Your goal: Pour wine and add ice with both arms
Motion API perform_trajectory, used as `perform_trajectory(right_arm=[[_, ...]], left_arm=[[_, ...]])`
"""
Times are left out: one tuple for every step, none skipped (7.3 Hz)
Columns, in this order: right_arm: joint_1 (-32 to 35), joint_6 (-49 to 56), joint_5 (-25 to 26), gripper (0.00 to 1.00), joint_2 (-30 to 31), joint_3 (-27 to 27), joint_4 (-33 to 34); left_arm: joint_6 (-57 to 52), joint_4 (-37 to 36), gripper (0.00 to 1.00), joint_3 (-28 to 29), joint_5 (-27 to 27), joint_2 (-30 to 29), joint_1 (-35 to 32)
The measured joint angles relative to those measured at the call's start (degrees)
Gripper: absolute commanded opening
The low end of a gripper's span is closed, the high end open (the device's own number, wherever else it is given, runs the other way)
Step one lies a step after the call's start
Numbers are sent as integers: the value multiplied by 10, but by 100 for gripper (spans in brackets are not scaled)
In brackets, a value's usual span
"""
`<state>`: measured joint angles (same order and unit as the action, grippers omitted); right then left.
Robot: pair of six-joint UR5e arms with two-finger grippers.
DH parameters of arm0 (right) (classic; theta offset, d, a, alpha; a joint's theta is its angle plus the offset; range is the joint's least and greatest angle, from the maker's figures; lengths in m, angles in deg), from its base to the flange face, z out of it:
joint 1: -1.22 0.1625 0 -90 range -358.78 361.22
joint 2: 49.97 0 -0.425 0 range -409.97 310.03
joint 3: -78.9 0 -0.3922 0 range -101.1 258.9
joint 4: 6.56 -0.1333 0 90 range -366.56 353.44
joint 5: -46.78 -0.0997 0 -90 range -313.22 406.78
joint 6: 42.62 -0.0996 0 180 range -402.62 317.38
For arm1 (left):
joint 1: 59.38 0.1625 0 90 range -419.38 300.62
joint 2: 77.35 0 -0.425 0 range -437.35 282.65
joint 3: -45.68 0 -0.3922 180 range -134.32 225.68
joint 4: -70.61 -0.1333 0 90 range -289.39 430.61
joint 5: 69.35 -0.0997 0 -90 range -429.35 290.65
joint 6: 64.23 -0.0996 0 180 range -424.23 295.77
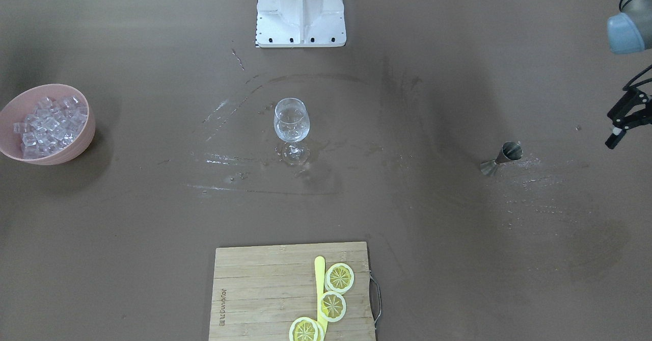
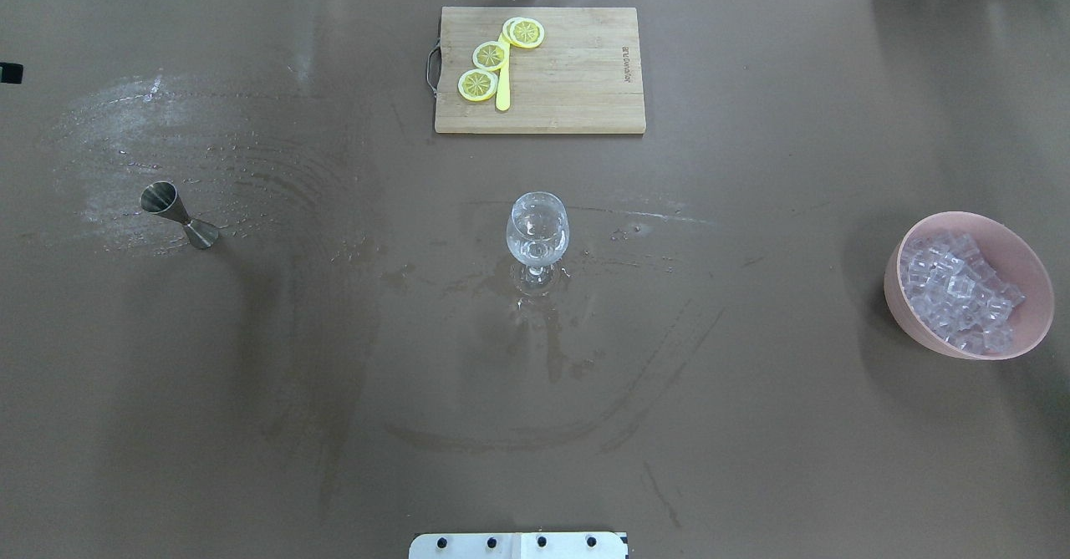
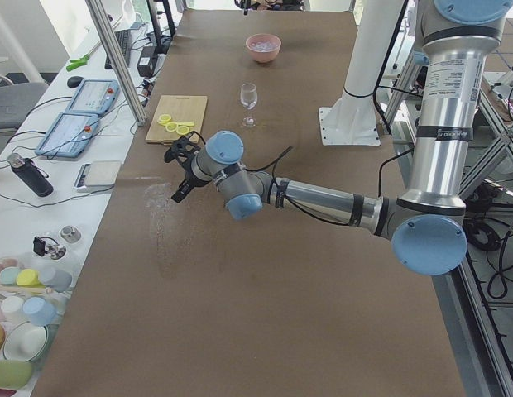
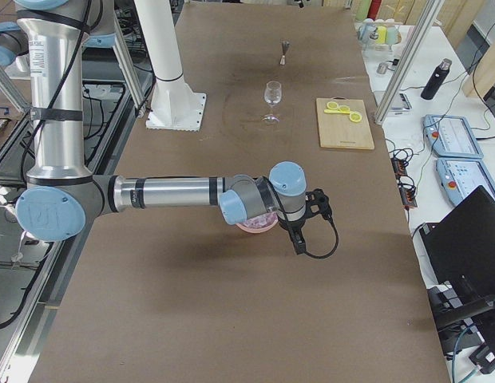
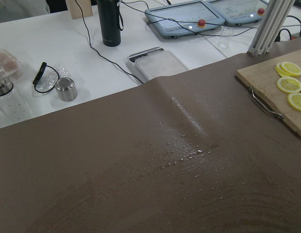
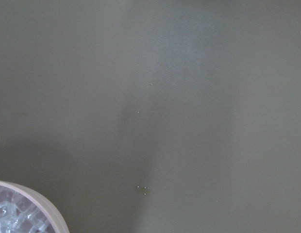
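A clear stemmed wine glass (image 1: 291,122) (image 2: 537,229) stands upright mid-table. The ice (image 1: 48,122) (image 2: 961,292) fills a pink bowl (image 1: 76,150) (image 2: 899,292) on my right side. A steel jigger (image 1: 501,157) (image 2: 178,215) stands on my left side. No wine shows in any view. My left gripper (image 1: 611,128) hovers just outboard of the jigger, fingers apart and empty. My right gripper (image 4: 311,219) hangs beside the bowl, over its outer side; it is open. The bowl's rim (image 6: 24,204) and some of the ice show at the corner of the right wrist view.
A wooden cutting board (image 1: 265,290) (image 2: 577,83) with lemon slices (image 1: 338,278) (image 2: 491,55) and a yellow stick lies at the far edge. The white robot base (image 1: 300,15) stands at the near edge. Wet smears surround the glass and jigger.
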<state>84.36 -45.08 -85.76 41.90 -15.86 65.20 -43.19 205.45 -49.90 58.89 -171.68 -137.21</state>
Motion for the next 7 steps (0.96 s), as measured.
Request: perform_trajectory(right_arm=[[0, 0, 0, 100, 0, -1, 0], [0, 0, 0, 100, 1, -1, 0], [0, 0, 0, 100, 1, -2, 0], [0, 0, 0, 100, 1, -2, 0], [1, 1, 0, 100, 1, -2, 0], [1, 1, 1, 100, 1, -3, 0], [1, -1, 1, 100, 2, -8, 0]], left_arm=[[-68, -94, 99, -1, 8, -2, -21], [-158, -202, 99, -1, 5, -8, -36], [-246, -306, 99, -1, -6, -17, -48], [-299, -405, 99, 1, -17, -24, -64], [-318, -465, 99, 7, -21, -24, -83], [-315, -478, 99, 17, -10, -12, -105], [-305, -470, 99, 25, 25, 5, -130]])
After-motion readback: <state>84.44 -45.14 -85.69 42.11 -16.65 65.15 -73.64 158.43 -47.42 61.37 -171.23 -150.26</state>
